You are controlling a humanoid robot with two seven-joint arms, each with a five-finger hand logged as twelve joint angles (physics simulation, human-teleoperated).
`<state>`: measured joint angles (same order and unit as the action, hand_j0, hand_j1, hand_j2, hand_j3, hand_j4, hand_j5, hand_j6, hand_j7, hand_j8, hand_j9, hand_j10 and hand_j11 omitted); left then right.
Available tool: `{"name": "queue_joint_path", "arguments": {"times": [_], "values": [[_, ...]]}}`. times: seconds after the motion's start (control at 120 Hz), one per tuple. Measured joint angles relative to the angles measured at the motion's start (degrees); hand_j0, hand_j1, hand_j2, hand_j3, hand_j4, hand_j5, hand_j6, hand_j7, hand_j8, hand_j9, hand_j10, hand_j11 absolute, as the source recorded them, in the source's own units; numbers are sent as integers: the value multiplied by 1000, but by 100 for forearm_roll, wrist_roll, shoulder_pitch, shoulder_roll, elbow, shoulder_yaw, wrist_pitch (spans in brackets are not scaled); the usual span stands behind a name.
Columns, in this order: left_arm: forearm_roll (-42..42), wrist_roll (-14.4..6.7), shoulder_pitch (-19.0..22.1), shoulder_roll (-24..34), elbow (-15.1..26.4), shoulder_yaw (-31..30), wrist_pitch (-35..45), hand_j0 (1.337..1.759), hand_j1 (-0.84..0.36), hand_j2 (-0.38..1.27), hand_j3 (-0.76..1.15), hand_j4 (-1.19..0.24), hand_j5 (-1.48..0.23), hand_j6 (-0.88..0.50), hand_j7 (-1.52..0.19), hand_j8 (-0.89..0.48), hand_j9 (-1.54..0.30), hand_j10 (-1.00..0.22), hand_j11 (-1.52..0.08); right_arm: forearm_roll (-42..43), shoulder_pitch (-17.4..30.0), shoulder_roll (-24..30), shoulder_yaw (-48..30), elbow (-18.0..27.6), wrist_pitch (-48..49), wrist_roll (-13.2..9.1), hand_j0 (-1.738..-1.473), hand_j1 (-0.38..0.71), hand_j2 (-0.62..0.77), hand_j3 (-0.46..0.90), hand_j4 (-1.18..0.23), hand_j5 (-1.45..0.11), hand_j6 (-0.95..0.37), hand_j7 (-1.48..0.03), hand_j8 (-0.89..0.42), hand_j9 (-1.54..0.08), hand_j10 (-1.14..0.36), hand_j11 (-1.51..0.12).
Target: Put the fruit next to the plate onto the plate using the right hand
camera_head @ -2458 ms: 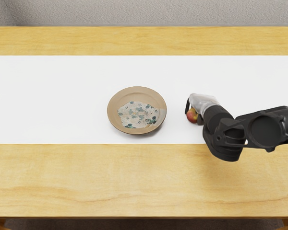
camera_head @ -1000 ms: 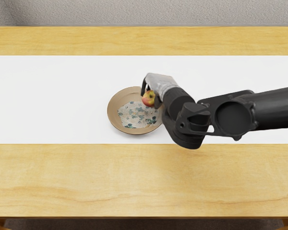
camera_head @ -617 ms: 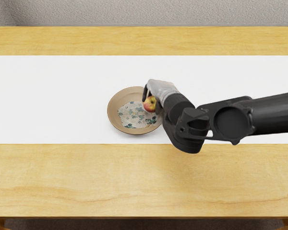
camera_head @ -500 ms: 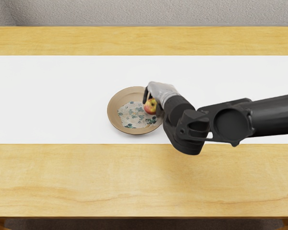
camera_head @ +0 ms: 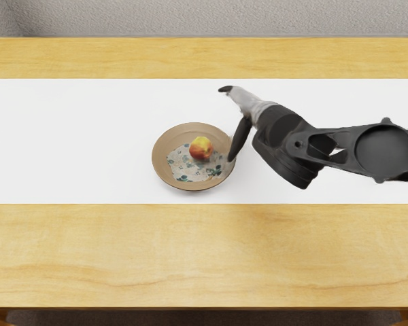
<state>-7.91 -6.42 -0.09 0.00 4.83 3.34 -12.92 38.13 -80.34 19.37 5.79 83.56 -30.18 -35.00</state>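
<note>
Since half a second ago the fruit (camera_head: 200, 148) has left the grasp and the right hand (camera_head: 247, 109) has lifted away toward 2 o'clock of the plate (camera_head: 162, 161); the arm enters from the right edge, and the left arm is not in view; the fruit, a small red-and-yellow piece, now sits inside the plate, a little toward 1 o'clock of its centre, on the patterned middle and free of any contact with the hand; the fingers (camera_head: 238, 139) are spread and hold nothing, one dark finger hanging down with its tip near the plate's 3 o'clock rim, another pointing off toward 10 o'clock above the white runner (camera_head: 88, 136); whether that lower fingertip touches the rim cannot be told from this view; the plate rests on the runner at the middle of the tabletop (camera_head: 204, 251); judgement: the placing step appears complete and the step in hand is the withdrawal; the next move calls for drawing the hand back toward 3 o'clock, raised enough that the low finger clears the rim without nudging the plate or setting the fruit rolling.
</note>
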Motion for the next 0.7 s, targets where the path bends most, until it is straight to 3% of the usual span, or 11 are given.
{"name": "queue_joint_path", "arguments": {"times": [0.167, 0.375, 0.533, 0.7], "values": [[0, 0, 0, 0, 0, 0, 0, 1658, 349, 0, 0, 0, 0, 0, 0, 0, 0, 0, 0, 7, 1553, 907, -2711, 273, 2616, 0, -1658, -280, -1, 0, -63, -82, -57, -81, -56, -82, -63, -82], [0, 0, 0, 0, 0, 0, 0, 1658, 349, 0, 0, 0, 0, -1, 0, 0, 0, 0, 0, 9, 3003, 1321, -5223, 327, 5203, 0, -1658, -296, -5, 0, -47, -61, -46, -61, -45, -61, -47, -61], [0, 0, 0, 0, 0, 0, 0, 1658, 349, 0, 0, 0, 0, 0, 0, 0, 0, 0, 0, 1, 3463, 1521, -6097, 314, 6032, 0, -1658, -305, -5, 0, -38, -49, -38, -49, -37, -49, -38, -49], [-1, 0, 0, 0, 0, -1, 0, 1658, 349, 0, 0, 0, 0, -1, 0, 0, 0, 0, 0, -13, 3614, 1577, -6385, 311, 6352, 0, -1658, -310, -5, 0, -34, -43, -33, -43, -33, -43, -33, -43]]}}
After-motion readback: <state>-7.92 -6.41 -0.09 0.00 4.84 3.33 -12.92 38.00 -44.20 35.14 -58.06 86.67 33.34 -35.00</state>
